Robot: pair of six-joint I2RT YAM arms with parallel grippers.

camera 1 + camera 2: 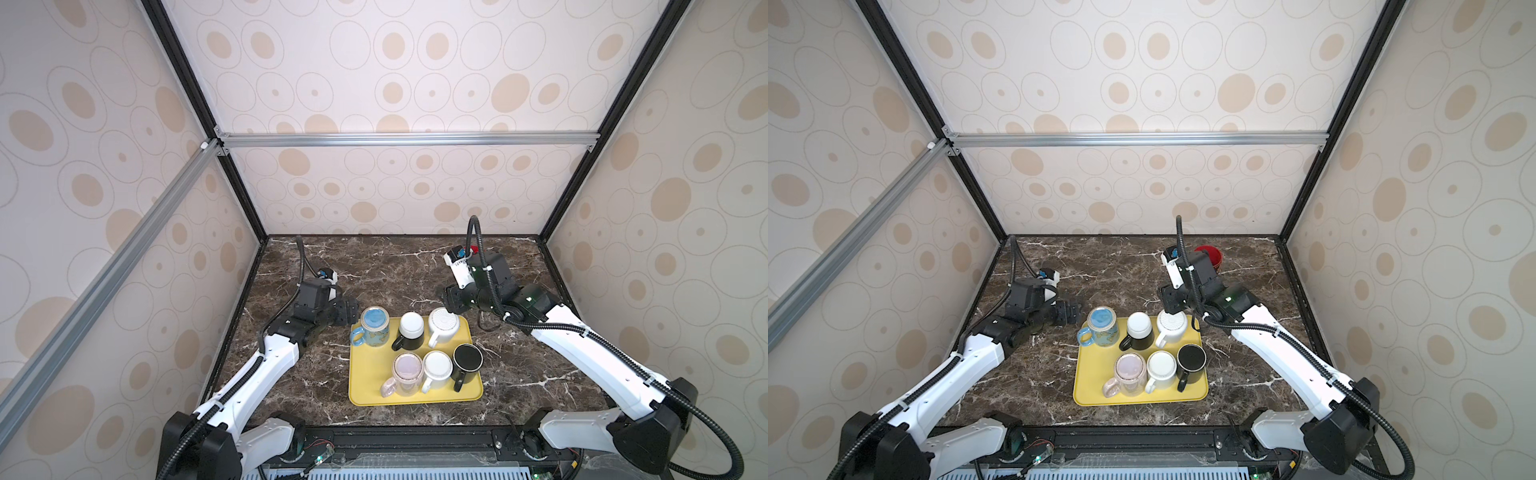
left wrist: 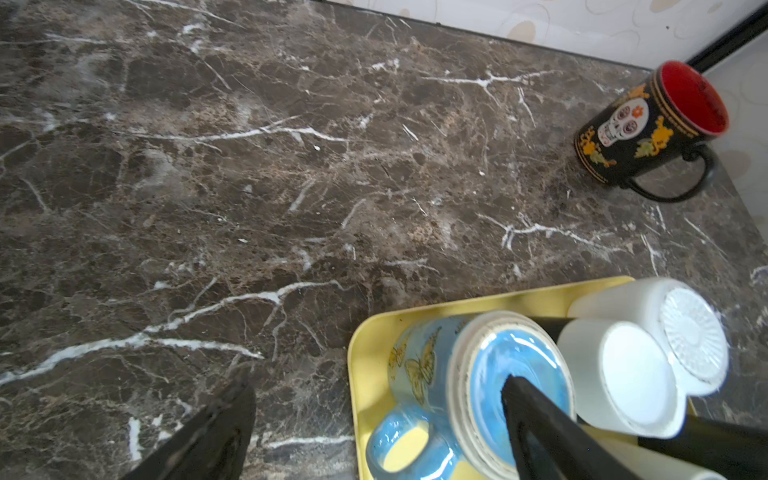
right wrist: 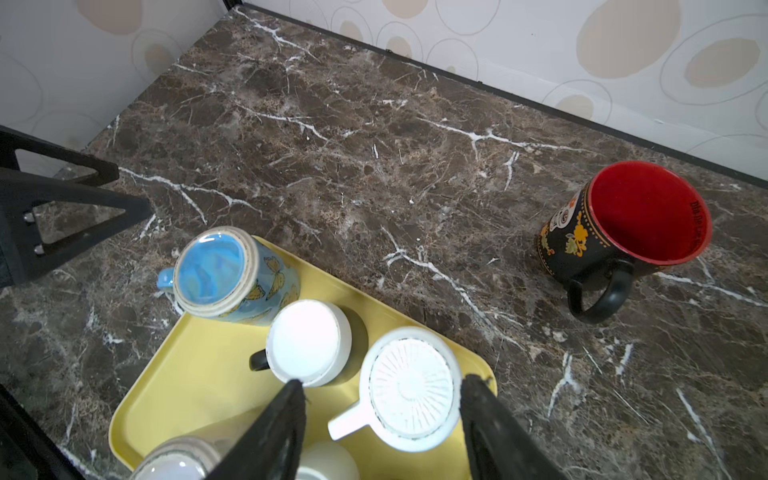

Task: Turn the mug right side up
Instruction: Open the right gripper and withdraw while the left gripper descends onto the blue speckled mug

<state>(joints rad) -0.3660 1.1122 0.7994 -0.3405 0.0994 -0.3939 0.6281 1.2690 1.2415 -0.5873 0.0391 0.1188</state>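
From where I stand, the left end effector is the one at work. The right one's jaws are parted and empty, held well above the white ribbed mug (image 3: 411,390). That mug stands mouth-down in the far right corner of the yellow tray (image 3: 199,374), close beside a black mug with a white base (image 3: 309,340).

I'd bring the left jaws down across the blue mug's round body, clear of the handle and the neighbouring mug. The glaze looks slick, so I'd close firmly, then lift well clear of the low tray lip before rolling the wrist over.

The white mug's base carries a moulded sunburst of fine ridges. The tray is smooth, with rounded corners, and looks like plastic. The table (image 1: 415,270) is dark marble pattern with white veins.

The left end effector (image 2: 376,384) is spread wide and holds nothing, just beside the upturned blue butterfly mug (image 2: 419,365).
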